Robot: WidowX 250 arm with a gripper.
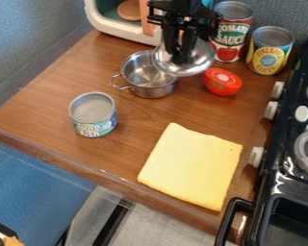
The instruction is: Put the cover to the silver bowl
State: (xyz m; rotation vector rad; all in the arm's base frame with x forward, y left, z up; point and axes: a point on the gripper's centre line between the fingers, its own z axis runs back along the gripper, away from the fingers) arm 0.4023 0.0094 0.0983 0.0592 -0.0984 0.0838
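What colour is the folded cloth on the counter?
Plain pale yellow cloth; shows best in the camera view.

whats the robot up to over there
The robot arm's gripper is holding a shiny metal lid near the small silver pot. In the picture the lid overlaps the pot's right side, but it isn't seated: much of the inside is uncovered. A tuna fish can and a yellow cloth lie nearer the counter's front edge.

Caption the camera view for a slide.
Black end effector holds a round silver metal lid near an uncovered silver metal pot on a brown wooden counter.
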